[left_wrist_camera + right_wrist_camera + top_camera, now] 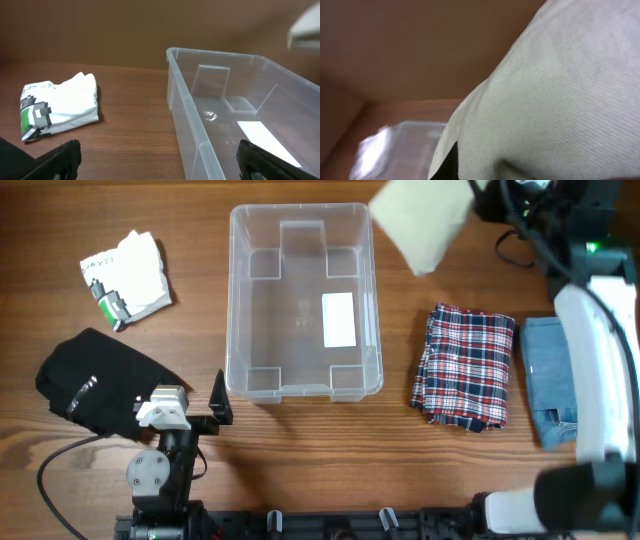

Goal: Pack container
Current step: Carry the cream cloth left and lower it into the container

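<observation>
Item count: one container (302,300), five folded textiles, two arms.

The textiles are:
- one white printed garment (125,275), at the far left of the table (300,460)
- one black garment (100,380), at the near left, its edge under the left arm's wrist
- one plaid cloth (465,365), right of the container
- one blue denim cloth (550,380), just beside the plaid cloth on its outer side
- one cream cloth (420,220), raised off the table

Left arm: it extends from the near edge of the table and is set low. The left gripper (221,400) has its jaws spread wide and grips nothing. In the left wrist view, one finger shows at each lower corner.

Right arm: it reaches from the near right along the right side to the far right corner. The right gripper (487,198) is clamped on the cream cloth, which hangs from it and fills most of the right wrist view.

Container position: it stands upright at the table centre. It holds no textiles, and one white label (339,319) shows on its base. Its near left corner is just beside the left gripper, which stays outside the wall. Its far right corner lies below the hanging cream cloth, which overlaps the rim in the overhead view. The right gripper itself is outside that corner, to the right
</observation>
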Available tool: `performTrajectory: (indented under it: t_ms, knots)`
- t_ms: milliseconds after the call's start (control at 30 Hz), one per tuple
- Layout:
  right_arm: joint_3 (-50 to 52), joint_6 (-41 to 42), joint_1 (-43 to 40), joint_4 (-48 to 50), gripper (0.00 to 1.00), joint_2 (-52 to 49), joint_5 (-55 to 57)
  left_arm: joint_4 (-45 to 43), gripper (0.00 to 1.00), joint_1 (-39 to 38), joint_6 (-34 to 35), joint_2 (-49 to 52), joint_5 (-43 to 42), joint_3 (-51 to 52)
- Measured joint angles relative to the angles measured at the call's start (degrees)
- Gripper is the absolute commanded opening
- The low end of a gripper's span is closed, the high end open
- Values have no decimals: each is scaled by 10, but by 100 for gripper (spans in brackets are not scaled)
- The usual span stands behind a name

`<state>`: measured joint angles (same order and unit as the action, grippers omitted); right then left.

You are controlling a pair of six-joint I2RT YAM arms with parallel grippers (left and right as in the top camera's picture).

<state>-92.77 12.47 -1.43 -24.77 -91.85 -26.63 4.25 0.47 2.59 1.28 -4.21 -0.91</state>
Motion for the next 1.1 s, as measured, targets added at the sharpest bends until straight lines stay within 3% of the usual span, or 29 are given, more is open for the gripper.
performTrajectory:
  t_ms: [167,367,633,1100]
  knots:
    - [0,-80,94,-27,4,99,-88,0,100,0,0,0,0,0]
    - [0,-129,172,-103,4,136,-141,0,100,0,0,0,0,0]
    - [0,-186,230,-137,4,78,-144,0,100,0,0,0,0,0]
    - [0,-201,283,-127,4,-61,-144,0,100,0,0,0,0,0]
